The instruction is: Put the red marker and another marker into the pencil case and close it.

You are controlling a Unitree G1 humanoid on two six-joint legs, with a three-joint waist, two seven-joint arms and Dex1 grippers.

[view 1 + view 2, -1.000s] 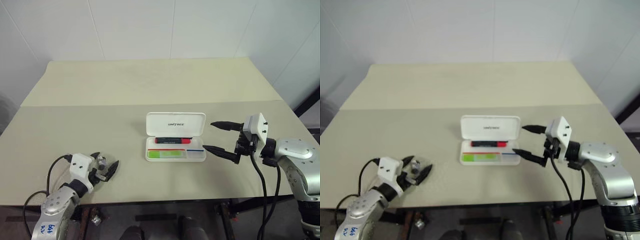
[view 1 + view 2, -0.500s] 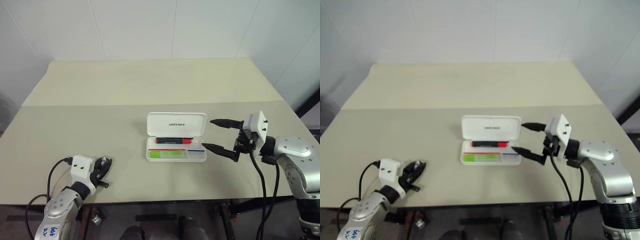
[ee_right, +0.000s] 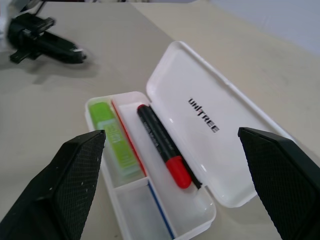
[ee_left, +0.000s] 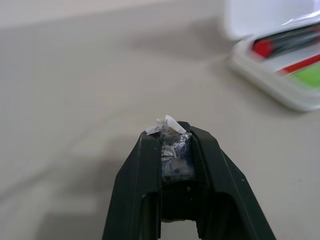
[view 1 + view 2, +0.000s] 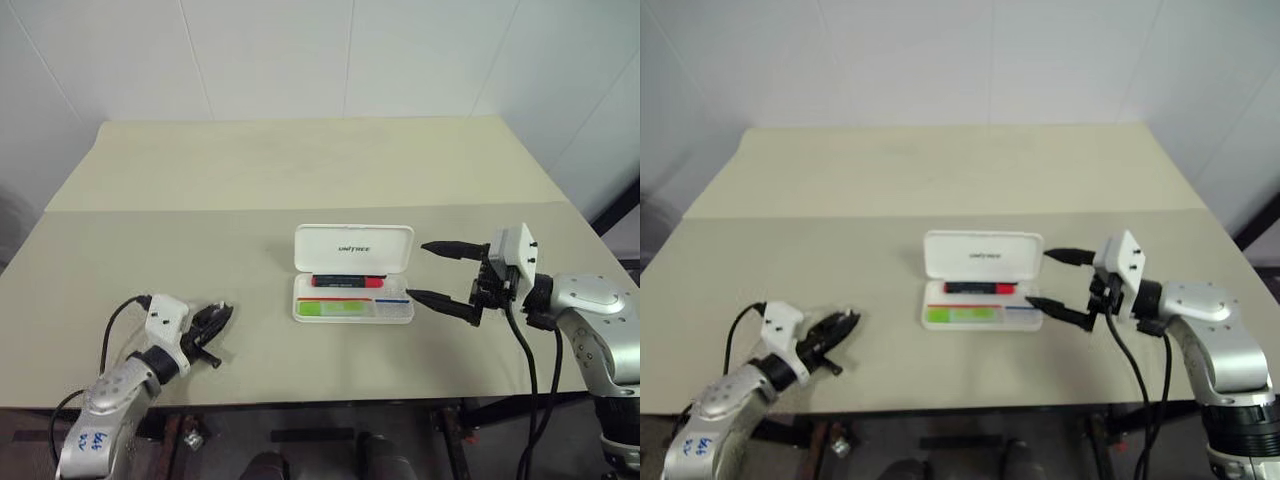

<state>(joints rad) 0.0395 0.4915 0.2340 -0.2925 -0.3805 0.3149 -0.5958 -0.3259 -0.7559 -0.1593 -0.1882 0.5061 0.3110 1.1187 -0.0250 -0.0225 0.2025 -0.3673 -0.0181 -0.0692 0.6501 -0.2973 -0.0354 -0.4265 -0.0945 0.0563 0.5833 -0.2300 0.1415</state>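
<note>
Beige table (image 5: 300, 180) bears the open pencil case (image 5: 353, 272); right end effector (image 5: 440, 272) spread wide, left end effector (image 5: 213, 326) pinched together.

On 1 table (image 5: 200, 200) sit 1 pencil case (image 5: 353, 246), 1 red marker (image 5: 347, 281), 1 green highlighter (image 5: 335, 309), with 2 grippers.

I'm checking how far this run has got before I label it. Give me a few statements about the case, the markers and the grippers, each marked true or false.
1. The pencil case is closed. False: its lid stands open.
2. The red marker lies inside the case. True.
3. The green highlighter lies on the table beside the case. False: it sits in the case's front compartment.
4. The right gripper is open, next to the case's right end. True.
5. The left gripper holds the red marker. False: its fingers are nearly shut, away from the case.
</note>
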